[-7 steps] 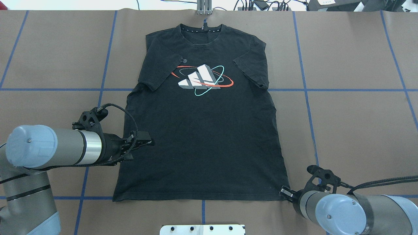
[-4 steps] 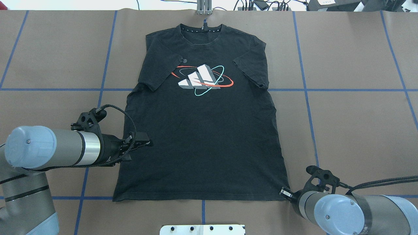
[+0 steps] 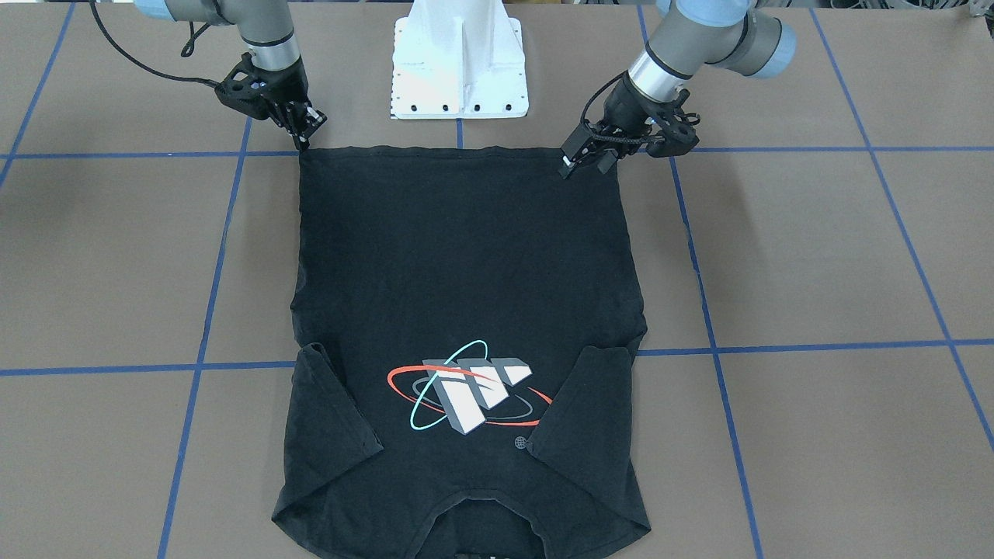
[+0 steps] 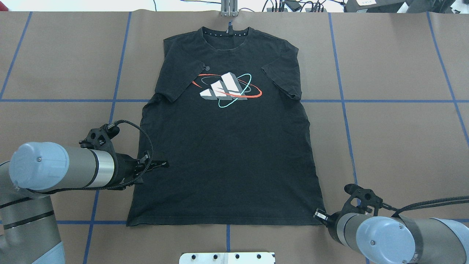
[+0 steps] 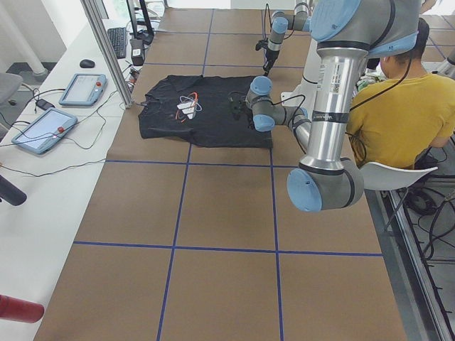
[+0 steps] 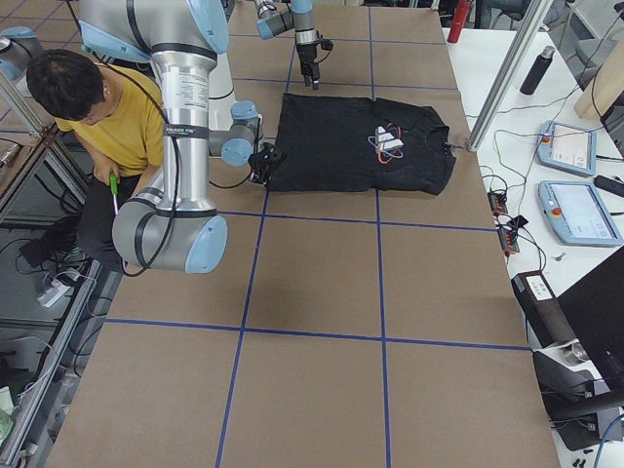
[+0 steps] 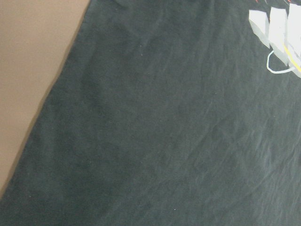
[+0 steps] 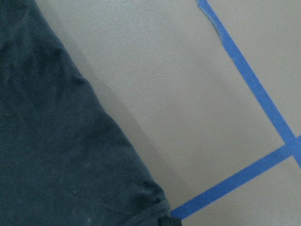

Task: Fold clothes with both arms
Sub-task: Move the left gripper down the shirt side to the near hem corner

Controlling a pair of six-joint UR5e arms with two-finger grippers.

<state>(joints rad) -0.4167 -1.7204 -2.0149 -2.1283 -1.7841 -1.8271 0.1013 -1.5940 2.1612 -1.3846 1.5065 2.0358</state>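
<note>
Currently, shirt (image 4: 227,157) lies flat, print up. Right tool (image 4: 317,215) at hem corner, left tool (image 4: 165,162) over one side, presumably to lift; right closed, left open.

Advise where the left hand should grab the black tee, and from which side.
The near hem corner on the robot's left of the T-shirt, coming in low from outside it. The cloth lies flat, so only its edge offers a pinch, and the right hand sits at the opposite hem corner.
</note>
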